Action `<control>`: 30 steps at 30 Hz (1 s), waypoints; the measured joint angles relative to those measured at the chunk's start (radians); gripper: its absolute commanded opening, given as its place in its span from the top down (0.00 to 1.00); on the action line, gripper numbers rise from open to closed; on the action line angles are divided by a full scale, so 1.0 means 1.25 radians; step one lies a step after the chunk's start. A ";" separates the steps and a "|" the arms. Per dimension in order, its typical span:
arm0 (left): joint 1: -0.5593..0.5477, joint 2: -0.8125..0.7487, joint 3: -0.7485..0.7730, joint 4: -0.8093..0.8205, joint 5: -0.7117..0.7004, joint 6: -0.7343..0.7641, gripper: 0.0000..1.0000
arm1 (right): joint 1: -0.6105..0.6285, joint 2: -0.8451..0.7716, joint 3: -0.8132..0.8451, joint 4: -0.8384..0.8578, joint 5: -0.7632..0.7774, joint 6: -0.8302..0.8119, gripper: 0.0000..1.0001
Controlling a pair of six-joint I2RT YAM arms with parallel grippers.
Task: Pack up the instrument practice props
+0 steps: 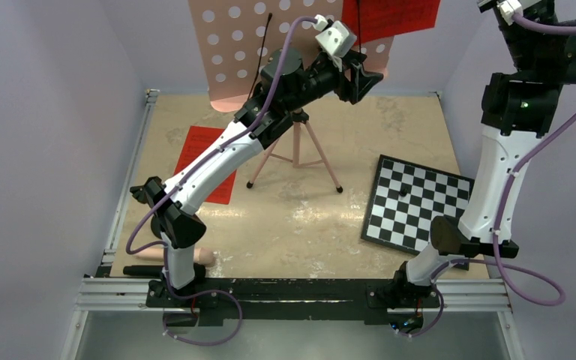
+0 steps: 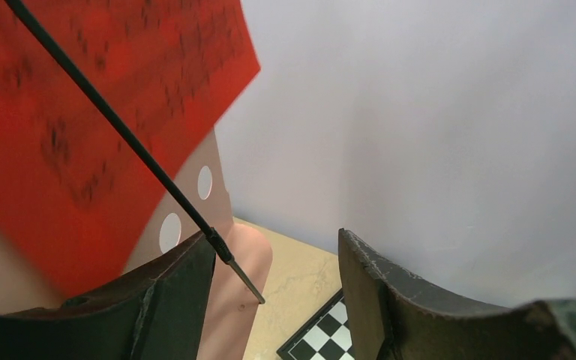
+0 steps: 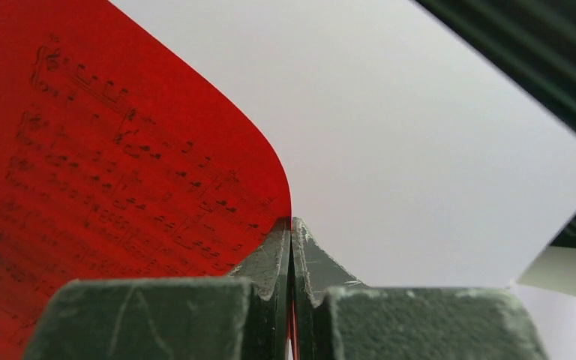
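The pink music stand stands at the back, its perforated desk [image 1: 232, 45] above tripod legs [image 1: 296, 154]. My left gripper [image 1: 360, 75] is open beside the desk's right edge; in the left wrist view [image 2: 277, 292] a thin black holder wire [image 2: 120, 131] crosses just in front of the left finger [image 2: 165, 300]. My right gripper [image 3: 291, 225] is shut on the edge of a red sheet-music page [image 3: 120, 172], held up at the desk's top right [image 1: 390, 19]. A second red page [image 1: 206, 161] lies on the table. A pink rod [image 1: 187, 256] lies behind the left arm's base. I see no microphone.
A black-and-white checkerboard [image 1: 416, 202] lies on the right of the table, next to the right arm, and shows below the left jaws [image 2: 322, 337]. Grey walls close in the back and sides. A black rail [image 1: 292, 289] runs along the near edge.
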 measured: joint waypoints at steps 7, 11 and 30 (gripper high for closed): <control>0.005 -0.007 -0.028 0.009 -0.001 0.009 0.26 | 0.001 -0.003 0.055 0.083 0.102 -0.001 1.00; 0.005 -0.016 -0.046 0.009 -0.001 0.022 0.23 | 0.001 -0.023 0.060 0.108 0.123 -0.002 1.00; 0.007 -0.301 -0.234 -0.002 -0.061 0.205 0.14 | 0.001 -0.412 -0.351 0.056 0.009 -0.021 1.00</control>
